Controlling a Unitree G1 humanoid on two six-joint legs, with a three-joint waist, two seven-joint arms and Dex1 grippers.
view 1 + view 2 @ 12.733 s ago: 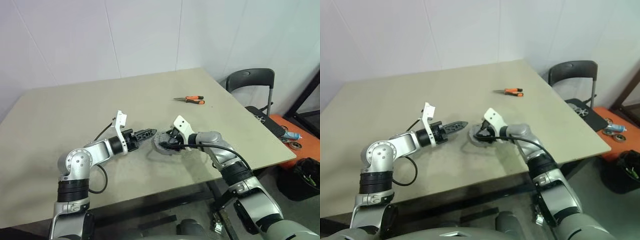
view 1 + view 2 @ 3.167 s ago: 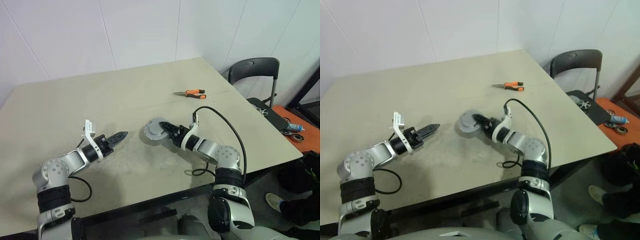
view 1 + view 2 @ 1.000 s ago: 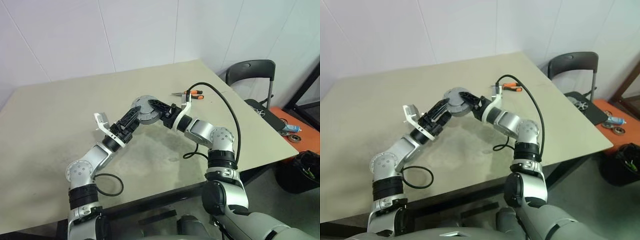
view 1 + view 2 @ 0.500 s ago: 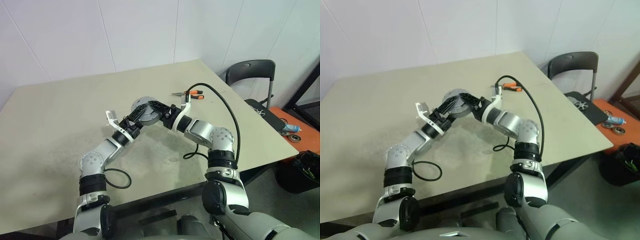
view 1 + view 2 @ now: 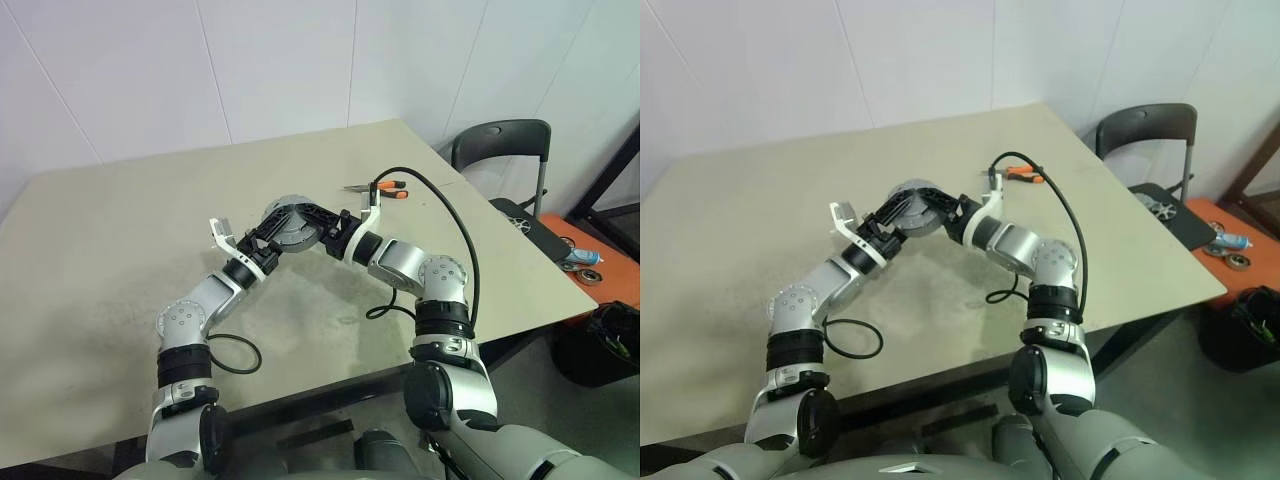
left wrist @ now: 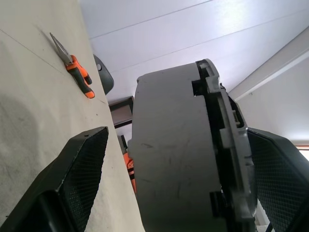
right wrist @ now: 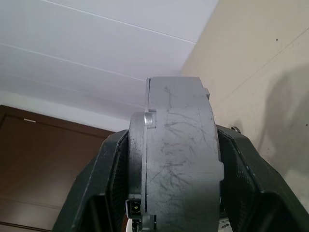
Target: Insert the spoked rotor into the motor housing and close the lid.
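Up above the beige table point(image 5: 120, 230), the motor housing point(image 5: 291, 221) is held in the air, lifted clear of the tabletop and roughly over its middle. The right gripper point(image 5: 318, 216) is clamped across the housing's two flat faces; in the right wrist view its two black fingers point(image 7: 108, 179) press against either side of the scratched grey body point(image 7: 181, 159), which stands on edge between them. The rotor and the lid cannot be told apart from the housing, which looks like one closed grey drum with a dark rim.

From the side of the housing opposite the right gripper, the left gripper point(image 5: 262, 233) comes in with its fingers spread wide. In the left wrist view the two textured black pads point(image 6: 84, 159) stand on either side of the housing point(image 6: 174, 159) with gaps between them and the metal, so they straddle it without closing on it.

Beyond the housing, farther back on the table and toward the chair, lie orange-handled pliers point(image 5: 383, 189). The dark chair point(image 5: 497, 165) stands past the table's far right corner. A black cable point(image 5: 440, 215) loops up from the right arm just beside the housing.
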